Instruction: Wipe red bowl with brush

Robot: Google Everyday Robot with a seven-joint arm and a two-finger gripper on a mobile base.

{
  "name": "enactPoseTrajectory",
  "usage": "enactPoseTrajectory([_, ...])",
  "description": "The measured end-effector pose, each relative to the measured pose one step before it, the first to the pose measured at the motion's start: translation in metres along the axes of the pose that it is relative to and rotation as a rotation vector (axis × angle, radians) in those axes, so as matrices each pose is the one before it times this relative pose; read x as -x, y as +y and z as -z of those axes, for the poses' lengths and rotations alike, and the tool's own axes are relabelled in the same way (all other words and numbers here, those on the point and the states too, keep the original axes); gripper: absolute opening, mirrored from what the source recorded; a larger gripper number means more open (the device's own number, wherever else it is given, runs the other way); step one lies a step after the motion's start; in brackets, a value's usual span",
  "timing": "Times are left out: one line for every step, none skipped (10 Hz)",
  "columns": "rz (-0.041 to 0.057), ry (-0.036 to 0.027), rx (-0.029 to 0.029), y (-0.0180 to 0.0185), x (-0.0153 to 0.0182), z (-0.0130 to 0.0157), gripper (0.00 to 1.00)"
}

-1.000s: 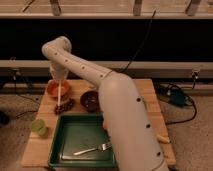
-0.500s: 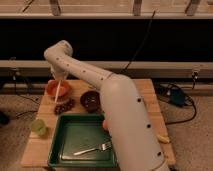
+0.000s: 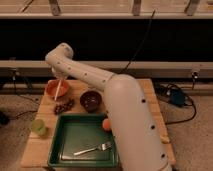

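The robot's single gripper (image 3: 57,76) hung over the back corner of the wooden table (image 3: 145,95), at the picture's left, clenched on the upper end of the brush (image 3: 58,89). The red bowl (image 3: 51,89) sat directly beneath it, near the maroon bowl (image 3: 91,100) and behind the green tray (image 3: 65,150) holding a fork (image 3: 92,148). The brush's pale handle ran steeply down, its head over the bowl's front rim. Whether the bristles touched the bowl could not be told. A wiping stroke would probably need only a short sweep within the rim.
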Motion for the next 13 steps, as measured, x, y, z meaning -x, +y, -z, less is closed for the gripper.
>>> enactPoseTrajectory([0.00145,-0.00063,-0.00073,-0.00125,0.00064,-0.00018,0.00])
enactPoseTrajectory([0.00025,0.00029,-0.00019,-0.00028,-0.00005,0.00011,0.00])
enactPoseTrajectory([-0.00072,0.00002,0.00033,0.00064,-0.00019,-0.00002,0.00])
enactPoseTrajectory([-0.00379,0.00206,0.00028,0.00160,-0.00057,0.00035,0.00])
enactPoseTrajectory([-0.01083,0.00597,-0.00934,-0.00024,-0.00042,-0.00025,0.00])
enactPoseTrajectory([-0.03106,0.00572,-0.01679,0.00361,-0.00359,-0.00099,0.00])
enactPoseTrajectory([-0.07704,0.00532,-0.02425,0.01010,-0.01008,-0.00502,0.00])
enactPoseTrajectory([-0.06006,0.00764,-0.02012,0.00593,-0.01232,-0.00600,0.00])
enactPoseTrajectory([-0.02312,-0.00316,-0.01886,-0.00284,-0.00333,-0.00398,0.00])
enactPoseTrajectory([-0.02804,-0.00455,-0.01971,-0.00384,-0.00466,-0.00391,0.00])
enactPoseTrajectory([-0.01763,0.01156,-0.00409,0.00215,-0.00955,-0.00106,0.00])
enactPoseTrajectory([-0.00317,0.01501,0.00395,-0.00080,-0.00659,-0.00270,0.00])
enactPoseTrajectory([-0.00042,0.00769,0.00277,-0.00132,-0.00276,-0.00162,0.00])
